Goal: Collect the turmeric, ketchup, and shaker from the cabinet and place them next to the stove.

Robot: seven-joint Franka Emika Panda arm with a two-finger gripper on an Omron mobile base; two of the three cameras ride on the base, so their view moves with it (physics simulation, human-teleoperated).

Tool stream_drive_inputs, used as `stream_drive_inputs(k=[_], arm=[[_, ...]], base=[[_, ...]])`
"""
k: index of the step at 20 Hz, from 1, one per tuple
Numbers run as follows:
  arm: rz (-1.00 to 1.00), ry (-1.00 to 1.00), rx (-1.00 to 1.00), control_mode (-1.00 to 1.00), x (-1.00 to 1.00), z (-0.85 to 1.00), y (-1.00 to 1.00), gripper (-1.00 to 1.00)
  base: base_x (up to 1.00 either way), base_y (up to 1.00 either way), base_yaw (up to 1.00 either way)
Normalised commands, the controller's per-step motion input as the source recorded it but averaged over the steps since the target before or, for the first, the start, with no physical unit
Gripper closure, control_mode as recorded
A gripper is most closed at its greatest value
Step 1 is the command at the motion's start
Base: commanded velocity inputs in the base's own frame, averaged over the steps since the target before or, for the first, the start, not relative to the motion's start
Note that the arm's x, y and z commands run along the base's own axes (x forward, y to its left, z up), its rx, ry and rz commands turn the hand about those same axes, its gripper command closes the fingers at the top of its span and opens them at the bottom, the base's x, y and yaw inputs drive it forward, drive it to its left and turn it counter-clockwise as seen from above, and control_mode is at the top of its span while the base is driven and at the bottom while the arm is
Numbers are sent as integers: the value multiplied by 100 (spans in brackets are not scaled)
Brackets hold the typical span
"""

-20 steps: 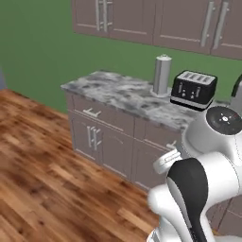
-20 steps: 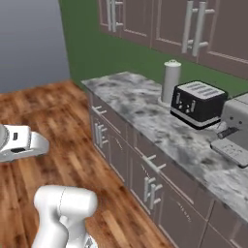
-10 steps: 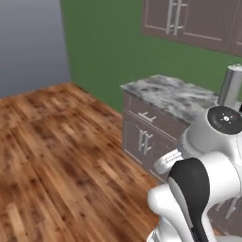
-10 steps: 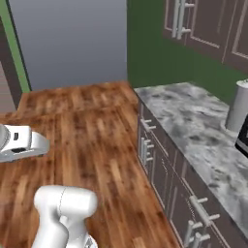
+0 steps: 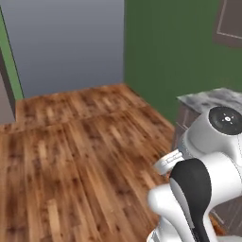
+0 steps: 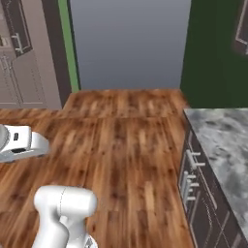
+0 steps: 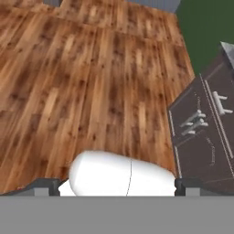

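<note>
Across both base views, you face a brown wooden plank floor (image 5: 71,156) running to a pale blue-grey wall (image 6: 131,43) and a dark green wall (image 5: 165,47). To your right, a grey-veined marble countertop (image 6: 223,140) sits over dark taupe drawer fronts with short silver handles (image 7: 201,119). At far left stands a pale cupboard unit with a bar handle (image 6: 19,53).

Where the turmeric, the ketchup, the shaker, their cabinet and the stove stand cannot be told from these pictures. The step in hand therefore appears to be travel: bringing the base round to the open-shelved cabinet, with none of the three items yet collected.

To do this well, hold the white arm (image 5: 198,189) tucked close over the base while you drive. Give the corner of the countertop a safe margin. Stop square to the shelves, so that the nearest item lies within easy reach.

In the hand view, the gripper (image 7: 116,186) points down at bare floor. Its dark fingertips (image 7: 45,185) stand at the two sides of the picture, fully spread, with nothing between them and nothing touched. Leave it spread for the first pick.
</note>
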Motion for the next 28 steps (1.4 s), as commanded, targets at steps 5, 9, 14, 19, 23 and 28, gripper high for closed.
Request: stream_drive_inputs(k=[5,9,14,19,23,28], arm=[[0,0,0,100,0,0,0,-100],[0,0,0,100,0,0,0,-100],[0,0,0,100,0,0,0,-100],[0,0,0,100,0,0,0,-100],[0,0,0,100,0,0,0,-100],[0,0,0,100,0,0,0,-100]], base=[[100,0,42],[100,5,39],[100,9,34],[100,16,29],[100,44,21],[100,53,19]])
